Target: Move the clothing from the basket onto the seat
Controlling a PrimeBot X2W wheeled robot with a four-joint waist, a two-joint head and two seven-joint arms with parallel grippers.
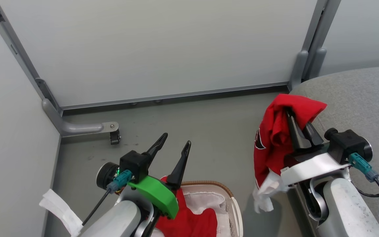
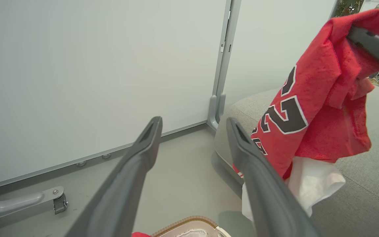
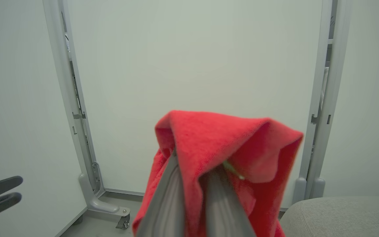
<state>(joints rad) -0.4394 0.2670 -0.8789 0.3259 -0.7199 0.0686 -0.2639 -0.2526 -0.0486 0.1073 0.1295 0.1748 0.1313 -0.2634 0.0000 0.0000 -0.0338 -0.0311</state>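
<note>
Red cloth, a jersey (image 1: 275,131) lettered 23, hangs bunched from the right pincer (image 1: 297,119), which is clamped on its top fold, its length dropping straight below it. The grey seat (image 1: 357,98) lies just to that pincer's outer side, so the right arm is nearer; whether cloth touches the cushion edge is unclear. The left pincer (image 1: 176,139) gapes wide and empty above the basket (image 1: 236,207), where more red clothing (image 1: 189,220) lies half hidden under its arm.
</note>
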